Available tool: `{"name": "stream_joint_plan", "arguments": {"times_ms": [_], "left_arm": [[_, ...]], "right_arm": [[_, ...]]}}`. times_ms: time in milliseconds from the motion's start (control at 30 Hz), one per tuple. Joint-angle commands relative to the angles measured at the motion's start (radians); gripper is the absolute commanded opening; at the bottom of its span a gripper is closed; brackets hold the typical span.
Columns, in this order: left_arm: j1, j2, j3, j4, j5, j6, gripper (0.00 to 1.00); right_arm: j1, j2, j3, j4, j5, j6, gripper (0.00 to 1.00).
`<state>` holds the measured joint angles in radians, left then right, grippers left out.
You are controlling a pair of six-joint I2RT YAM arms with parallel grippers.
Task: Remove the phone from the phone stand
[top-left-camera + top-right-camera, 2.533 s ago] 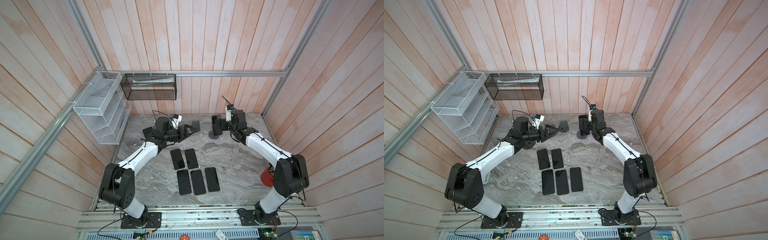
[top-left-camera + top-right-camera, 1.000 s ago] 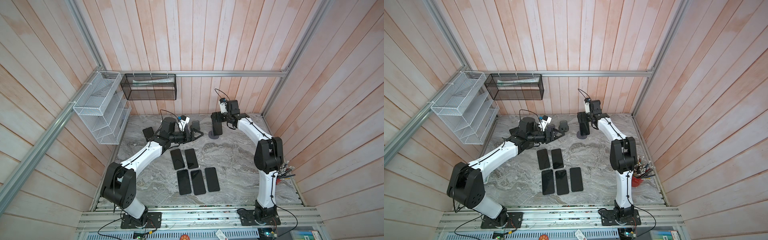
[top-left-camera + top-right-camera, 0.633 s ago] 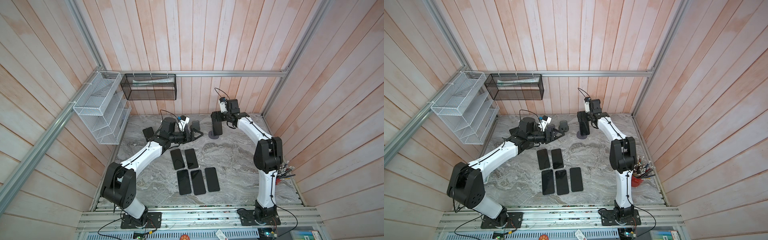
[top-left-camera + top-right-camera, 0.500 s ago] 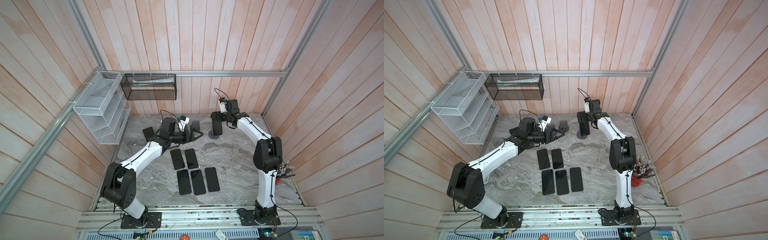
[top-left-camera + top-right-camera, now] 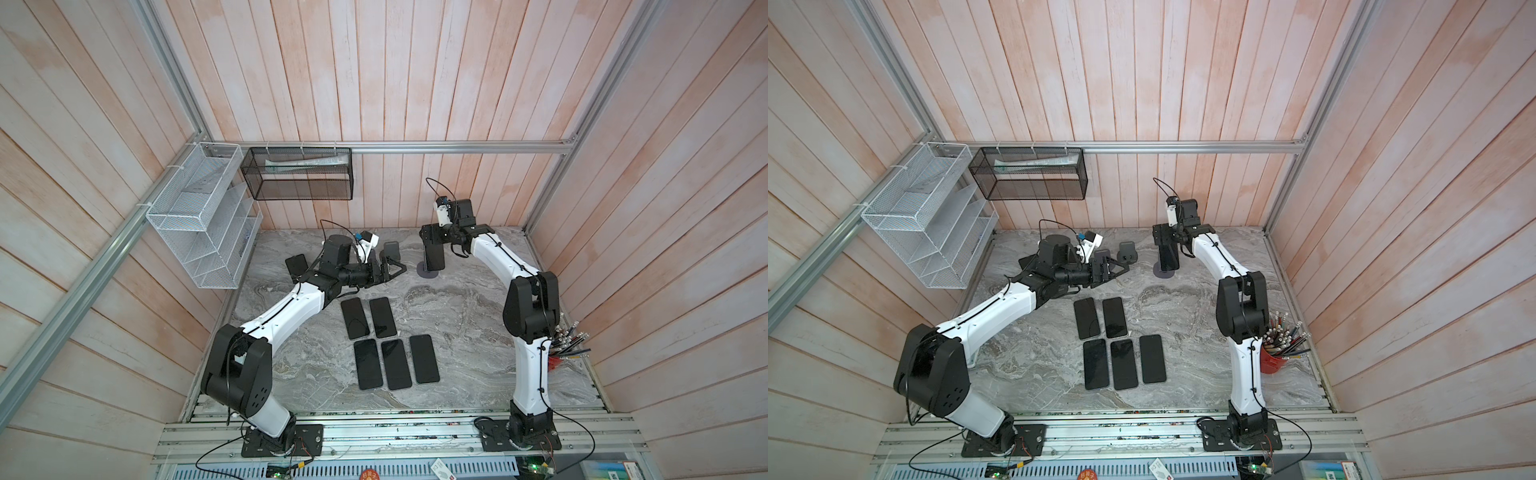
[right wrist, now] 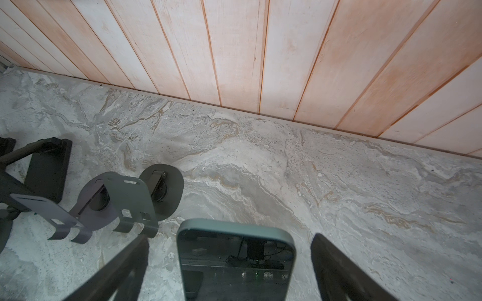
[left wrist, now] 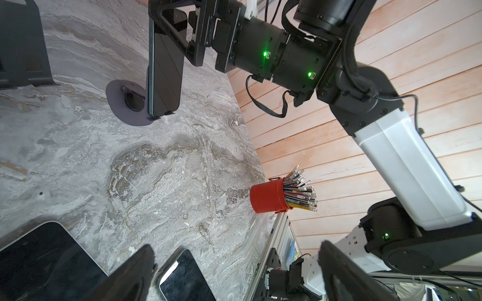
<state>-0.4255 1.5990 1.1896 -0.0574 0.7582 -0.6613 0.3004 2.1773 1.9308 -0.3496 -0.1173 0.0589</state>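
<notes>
Pale pink-washed wooden planks wall in a grey marbled stone worktop (image 5: 465, 316), with a white wire rack (image 5: 203, 216) and a black mesh basket (image 5: 299, 174) hung in the far left corner. Near the back wall a dark, green-edged phone (image 5: 434, 257) stands nearly upright on a grey phone stand with a round base (image 5: 428, 272); the left wrist view shows its lower edge seated in the stand's small lip (image 7: 159, 114). The right hand (image 5: 432, 237) sits over the top of that phone with its black fingers (image 6: 339, 271) spread wide, one on either side of the phone's upper end (image 6: 236, 258) and clear of its edges, so it has no hold on it. The left hand (image 5: 392, 270) hovers above the worktop just left of the stand, its jaws likewise wide apart and empty. Beside it stand two more empty dark stands (image 5: 390, 251), and another dark one (image 5: 297, 264) shows behind the left arm. Five black phones (image 5: 386, 345) lie flat and face up in two rows in the middle of the worktop. A red cup of pencils (image 5: 1273, 357) stands at the right edge, close to the right arm's base.
</notes>
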Motion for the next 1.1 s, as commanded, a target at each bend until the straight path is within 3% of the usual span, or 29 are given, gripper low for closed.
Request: {"name": "stream_joint_plan", "arguments": {"times_ms": [0, 1067], "left_arm": [[0.001, 0.008, 0.03, -0.001, -0.007, 0.021, 0.99], [0.001, 0.015, 0.031, -0.005, -0.009, 0.025, 0.99]], "right_arm": [[0.008, 0.026, 0.028, -0.02, 0.007, 0.012, 0.97], [0.022, 0.01, -0.012, 0.02, 0.066, 0.001, 0.76]]}}
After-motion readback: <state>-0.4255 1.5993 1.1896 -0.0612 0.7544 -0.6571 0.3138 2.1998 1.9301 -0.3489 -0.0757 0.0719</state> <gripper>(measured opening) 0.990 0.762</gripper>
